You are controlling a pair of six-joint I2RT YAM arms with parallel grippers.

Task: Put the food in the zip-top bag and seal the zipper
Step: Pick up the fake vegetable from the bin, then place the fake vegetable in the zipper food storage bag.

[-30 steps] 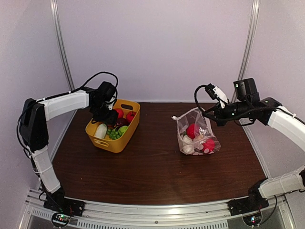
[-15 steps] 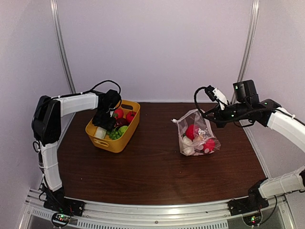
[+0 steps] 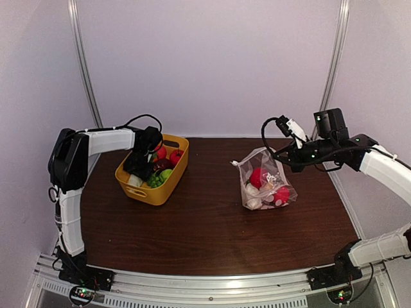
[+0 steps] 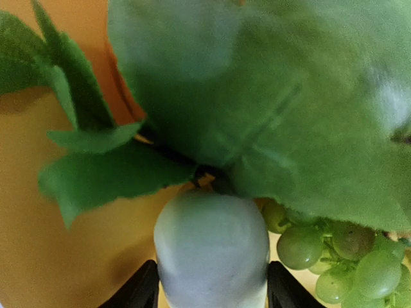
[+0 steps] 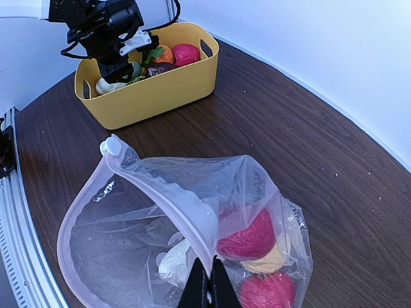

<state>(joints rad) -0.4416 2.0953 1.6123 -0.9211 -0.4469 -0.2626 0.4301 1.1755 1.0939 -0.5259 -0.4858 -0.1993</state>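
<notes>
Here, left gripper: inside yellow tub, flanking white radish, grip unclear
Right gripper: pinching zip-top bag rim
Table: dark wood

**Free room and obstructions.** The desk lies bare between the yellow tub on the left and the zip-top bag on the right, which stand well apart. The near strip in front of both is also unobstructed.

The tub's interior is crowded. The left gripper sits low among the food, with a white radish filling the gap between its fingers. Green leaves lie close ahead and grapes just beside. Whether the fingers press the radish cannot be told.

The bag's mouth stands open on the tub's side, its upper rim pinched and lifted by the right gripper. Two red pieces and pale ones occupy the bag's far end, leaving room near the mouth.
</notes>
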